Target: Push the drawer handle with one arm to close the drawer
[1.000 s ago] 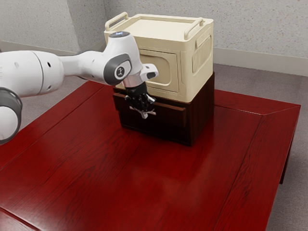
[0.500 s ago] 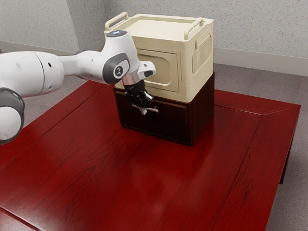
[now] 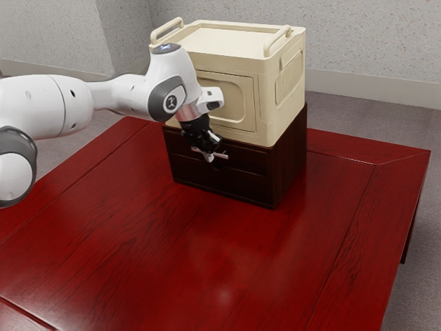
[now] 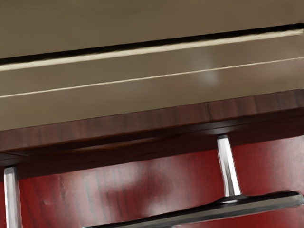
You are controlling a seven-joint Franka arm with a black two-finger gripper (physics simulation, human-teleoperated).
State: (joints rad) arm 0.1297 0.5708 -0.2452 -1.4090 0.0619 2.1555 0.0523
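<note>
The red table (image 3: 145,255) lay nearest, and the white arm (image 3: 48,103) reached over it to the dark cabinet. At its end, the black gripper (image 3: 211,143) was down at the drawer's metal handle (image 4: 259,204); I could not tell whether it was spread or pressed together, nor whether it touched the handle. Beyond the handle, the drawer (image 3: 246,160) sat in the upper part of the cabinet (image 3: 290,155), its front looking about level with the frame. A second ago that front had jutted out; since then it had gone in, so the closing looked all but done. At most, I judged, a light last push remained, before backing straight off so as not to drag it open. The cream box (image 3: 281,114) stood on the cabinet, with the speckled wall (image 3: 372,48) farthest back.
</note>
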